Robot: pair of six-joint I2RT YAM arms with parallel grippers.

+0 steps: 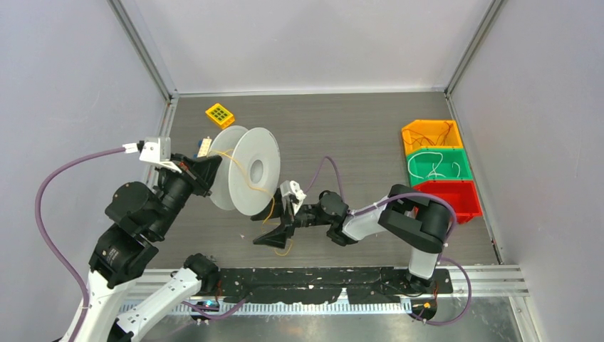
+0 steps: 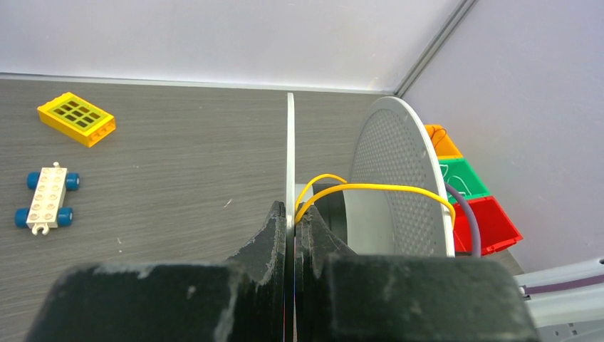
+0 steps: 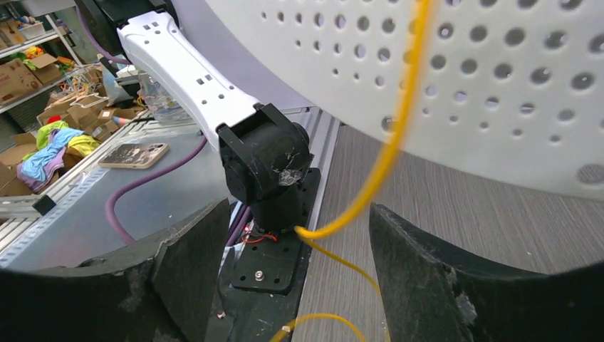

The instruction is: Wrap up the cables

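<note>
Left jaws pinch spool [image 1: 265,146]; grey table [image 1: 356,128], white walls [image 1: 313,43].

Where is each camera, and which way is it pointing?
Top external: above and behind, looking down at the table; left arm, right arm show.
Left wrist: looks along the left hand, shut on the spool, toward the back wall.
Right wrist: looks through the open right hand toward the left arm's base.
All share: spool, yellow cable.

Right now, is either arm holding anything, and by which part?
The left fingers pinch the white spool by the rim of one disc. The right fingers stand open, the yellow cable passing loosely between them, not gripped.
</note>
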